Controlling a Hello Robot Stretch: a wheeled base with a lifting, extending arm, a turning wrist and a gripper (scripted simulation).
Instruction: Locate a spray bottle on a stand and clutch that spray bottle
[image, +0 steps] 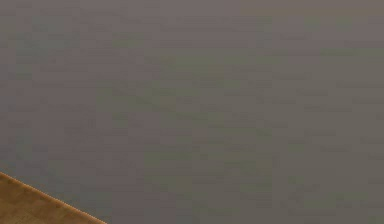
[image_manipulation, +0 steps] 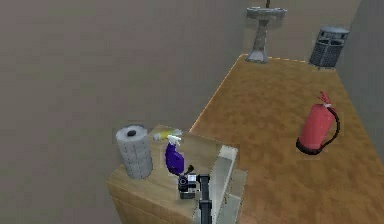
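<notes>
So the fingers (image_manipulation: 178, 172) sit at the far end of the dark arm (image_manipulation: 205, 206), low down in the arm side view, right up against a purple spray bottle (image_manipulation: 172, 155). The bottle is standing on a little wooden table (image_manipulation: 130, 190), so honestly I can't tell whether the fingers have hold of anything, and their spread doesn't show either. Just left of the bottle there's a grey paper roll (image_manipulation: 132, 150) standing upright, and a small yellow thing (image_manipulation: 163, 132) lies on the table just past them. A white boxy thing (image_manipulation: 229, 165) sits against the table's right side. Farther out on the wood floor (image_manipulation: 260, 100) a red fire extinguisher (image_manipulation: 318, 125) is off to the right, and way at the far end there's a pedestal sink (image_manipulation: 265, 30) with a dark bin (image_manipulation: 330, 45) to its right. The forward view has a grey wall (image: 200, 100) and a corner of wood floor at the bottom left
</notes>
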